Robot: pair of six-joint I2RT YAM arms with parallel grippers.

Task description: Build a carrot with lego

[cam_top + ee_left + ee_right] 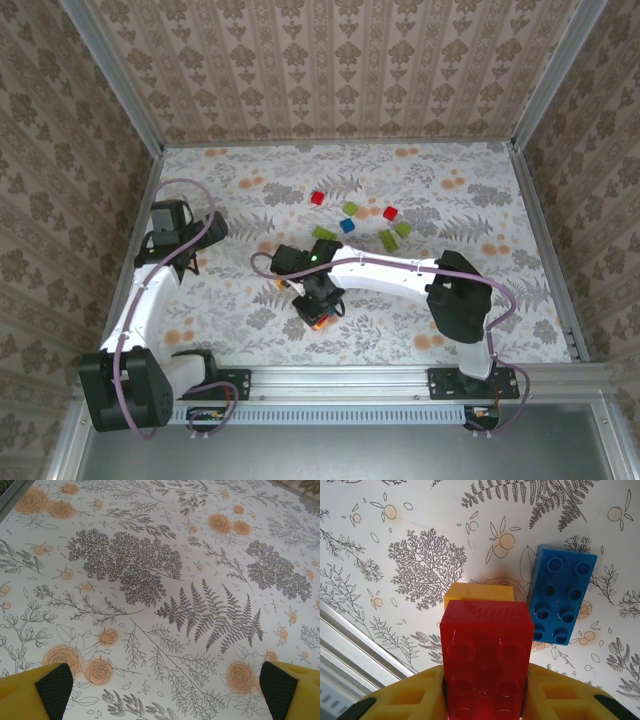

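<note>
Red brick (485, 650) clamped in right gripper (485, 702), wrist view catches blue brick (561, 595) beside, overhead adds scattered bricks (350, 209), left gripper (167, 687) spread wide.

The glossy red oblong plastic brick (485, 655) is the deepest colour here. Behind it sits a yellow-orange square plastic brick (477, 591), beside it a bright blue oblong plastic brick (561, 595). Under the red brick, the white table covering (420, 555) carries a print of grey ferns and pale orange blossoms. The right gripper (483, 700) flanking it is yellow with dark pads.
</note>
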